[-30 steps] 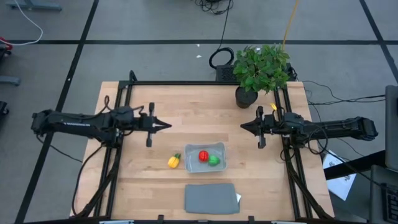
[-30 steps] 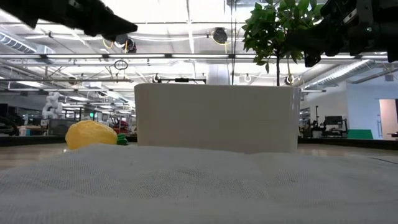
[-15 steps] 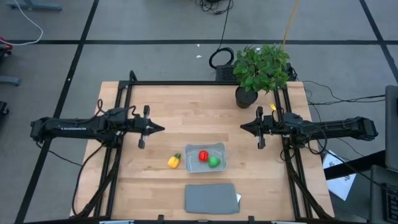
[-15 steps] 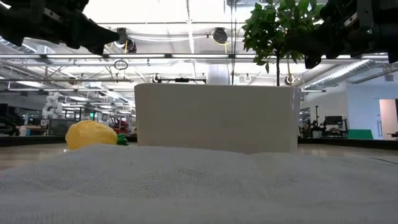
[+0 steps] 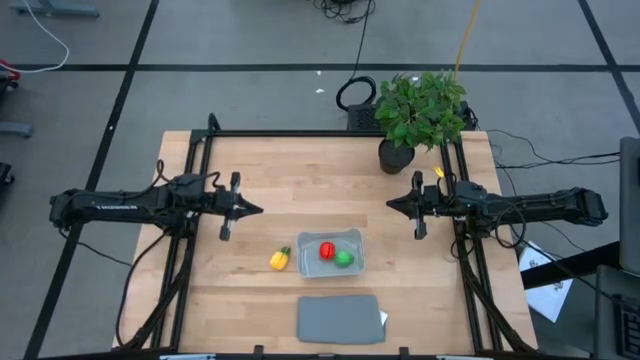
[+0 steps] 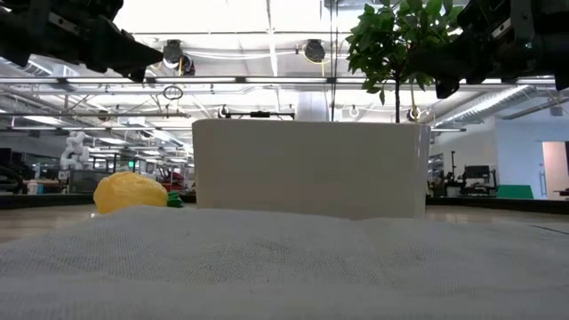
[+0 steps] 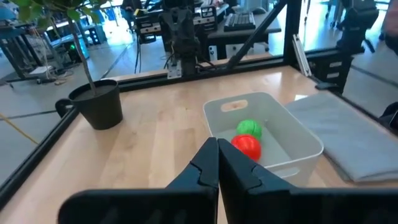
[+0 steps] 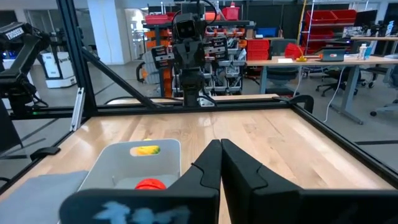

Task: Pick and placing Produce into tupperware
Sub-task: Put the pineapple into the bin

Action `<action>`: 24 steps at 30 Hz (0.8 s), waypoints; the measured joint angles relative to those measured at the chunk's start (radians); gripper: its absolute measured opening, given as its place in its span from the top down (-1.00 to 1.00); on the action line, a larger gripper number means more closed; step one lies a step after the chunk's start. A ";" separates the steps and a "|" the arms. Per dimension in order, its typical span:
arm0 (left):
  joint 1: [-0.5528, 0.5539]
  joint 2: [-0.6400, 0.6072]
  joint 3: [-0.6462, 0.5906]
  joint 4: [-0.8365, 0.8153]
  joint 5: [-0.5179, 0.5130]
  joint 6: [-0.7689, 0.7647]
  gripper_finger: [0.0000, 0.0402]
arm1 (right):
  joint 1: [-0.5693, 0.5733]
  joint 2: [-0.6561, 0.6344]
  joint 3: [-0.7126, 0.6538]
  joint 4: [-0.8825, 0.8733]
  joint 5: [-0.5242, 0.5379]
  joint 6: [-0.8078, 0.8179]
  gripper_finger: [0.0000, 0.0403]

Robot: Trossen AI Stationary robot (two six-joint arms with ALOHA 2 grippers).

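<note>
Yellow piece (image 5: 279, 260) lay on the tabletop (image 5: 280, 170) just beside the tub (image 5: 352, 242); red (image 5: 327, 250) and green (image 5: 344, 258) sat inside. Left jaws (image 5: 259, 209) together, right jaws (image 5: 391, 205) together, both raised, well apart from the tub. Best opened wide above the yellow piece, lowered straight, closed gently.

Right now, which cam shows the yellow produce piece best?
High view: the yellow piece lies whole on the table, just outside the tupperware. Low view shows it side-on, right wrist only a sliver over the rim, left wrist nothing.
</note>
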 joint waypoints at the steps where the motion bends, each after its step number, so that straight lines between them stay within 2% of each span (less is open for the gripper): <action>1: 0.000 0.000 0.000 0.003 0.000 -0.016 0.99 | 0.000 0.000 0.000 0.000 0.000 0.000 1.00; 10: 0.000 0.000 0.000 0.006 -0.011 -0.079 0.91 | 0.000 0.000 0.000 -0.003 0.000 0.000 1.00; 15: -0.017 0.011 0.001 -0.021 -0.045 -0.106 0.96 | 0.000 0.000 0.000 -0.003 0.000 0.000 1.00; 21: -0.066 0.085 0.022 -0.038 -0.085 -0.140 0.99 | 0.000 0.000 0.000 -0.003 0.000 0.000 1.00; 24: -0.099 0.146 0.066 -0.099 -0.119 -0.136 0.99 | 0.000 0.000 0.000 -0.003 0.001 0.000 1.00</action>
